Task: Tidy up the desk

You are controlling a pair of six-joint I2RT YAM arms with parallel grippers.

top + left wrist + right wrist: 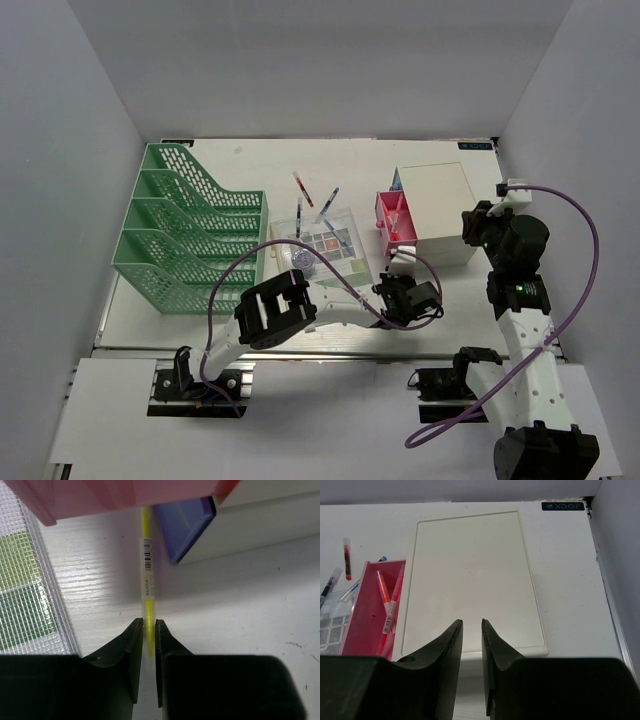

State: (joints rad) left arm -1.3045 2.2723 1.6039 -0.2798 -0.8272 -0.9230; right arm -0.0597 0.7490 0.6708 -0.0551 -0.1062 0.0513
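The white desk (300, 160) carries everything. In the left wrist view a yellow pen (146, 570) with a barcode label lies on the desk, its far end running under the pulled-out pink drawer (125, 497) next to the blue drawer (185, 527). My left gripper (149, 625) is closing on the pen's near end, low on the desk in front of the drawers (398, 275). My right gripper (472, 625) hovers over the near edge of the white drawer box (472, 575), its jaws a little apart with nothing between them.
A green mesh file rack (185, 230) stands at the left. A clear mesh pouch (325, 245) lies mid-desk with loose pens (302, 188) behind it. The pink drawer (362, 615) holds red pens (390, 610). An aluminium rail (330, 350) edges the near side.
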